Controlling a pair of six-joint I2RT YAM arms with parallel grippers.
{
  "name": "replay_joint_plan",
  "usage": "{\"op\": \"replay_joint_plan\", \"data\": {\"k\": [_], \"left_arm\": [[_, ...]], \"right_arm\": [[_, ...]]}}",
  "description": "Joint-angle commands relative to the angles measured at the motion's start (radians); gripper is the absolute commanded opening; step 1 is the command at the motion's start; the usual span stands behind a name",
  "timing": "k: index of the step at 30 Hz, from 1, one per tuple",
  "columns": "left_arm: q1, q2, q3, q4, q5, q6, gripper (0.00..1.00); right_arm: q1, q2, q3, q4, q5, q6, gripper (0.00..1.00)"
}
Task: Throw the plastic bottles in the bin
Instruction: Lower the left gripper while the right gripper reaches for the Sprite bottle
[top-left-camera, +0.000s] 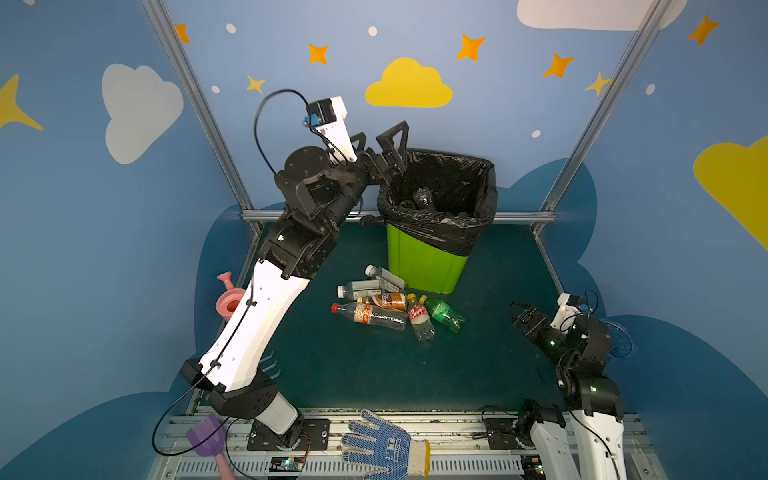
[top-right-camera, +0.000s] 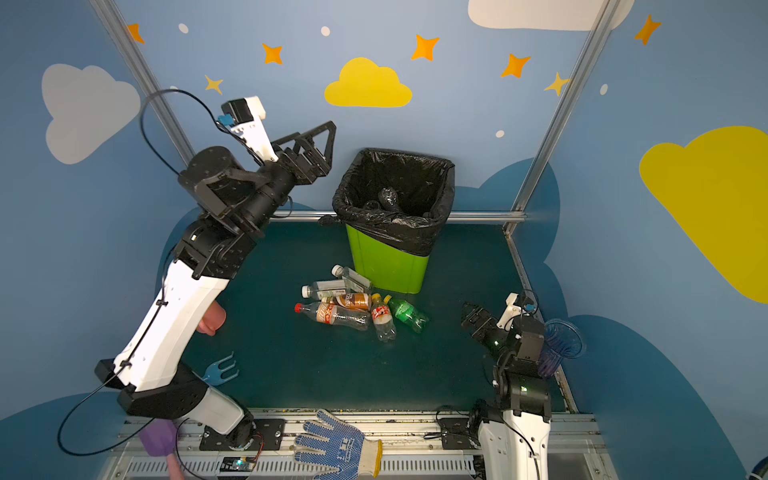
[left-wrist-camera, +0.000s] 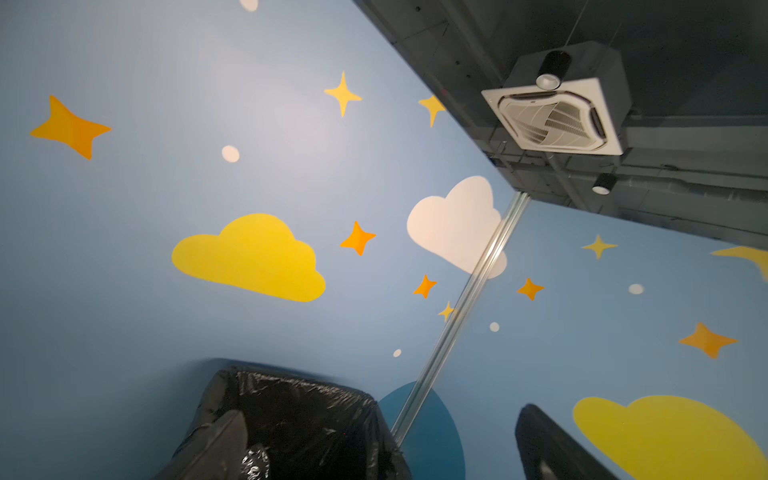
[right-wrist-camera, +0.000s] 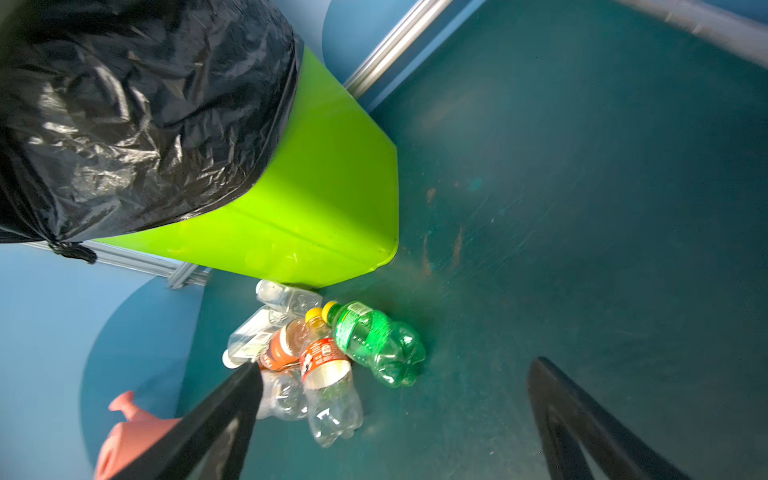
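The bin (top-left-camera: 419, 266), bright green with a black bag liner, stands at the back of the mat and shows in both top views (top-right-camera: 386, 266). A crushed bottle (top-left-camera: 424, 196) lies inside it. My left gripper (top-left-camera: 380, 137) is raised beside the bin's back left rim, open and holding nothing; the left wrist view shows the liner (left-wrist-camera: 299, 415) past its spread fingers. Several plastic bottles (top-left-camera: 390, 305) lie heaped in front of the bin, among them a green one (right-wrist-camera: 374, 340). My right gripper (top-left-camera: 519, 316) hangs low to the right of the heap, open and holding nothing.
A pink watering can (top-left-camera: 227, 301) sits behind the left arm. A blue toy rake (top-right-camera: 222, 370), a purple scoop (top-left-camera: 203, 436) and a blue-dotted glove (top-left-camera: 382, 446) lie near the front rail. A clear blue cup (top-right-camera: 561, 338) stands behind the right arm. Aluminium posts frame the back corners.
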Motion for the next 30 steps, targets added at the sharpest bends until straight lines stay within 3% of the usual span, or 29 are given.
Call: {"op": "replay_joint_plan", "data": {"k": [1, 6, 10, 16, 23, 30], "left_arm": [[0.005, -0.090, -0.211, 0.072, -0.057, 0.028, 1.00], [0.021, -0.288, -0.569, 0.125, -0.132, -0.012, 1.00], [0.048, -0.438, -0.823, 0.084, -0.184, -0.101, 1.00], [0.095, -0.634, -1.124, -0.006, -0.224, -0.224, 1.00], [0.150, -0.851, -1.345, -0.160, -0.248, -0.334, 1.00], [0.209, -1.003, -1.466, -0.254, -0.238, -0.414, 1.00]], "right_arm": [[0.007, 0.045, -0.050, 0.083, -0.083, 0.131, 0.98], [0.094, 0.118, -0.097, 0.172, -0.059, 0.210, 0.98], [0.190, 0.201, -0.057, 0.172, 0.037, 0.135, 0.98], [0.298, 0.432, 0.033, 0.200, 0.047, -0.044, 0.96], [0.465, 0.666, 0.174, 0.109, 0.138, -0.287, 0.88], [0.567, 0.854, 0.289, 0.058, 0.232, -0.388, 0.80]]}}
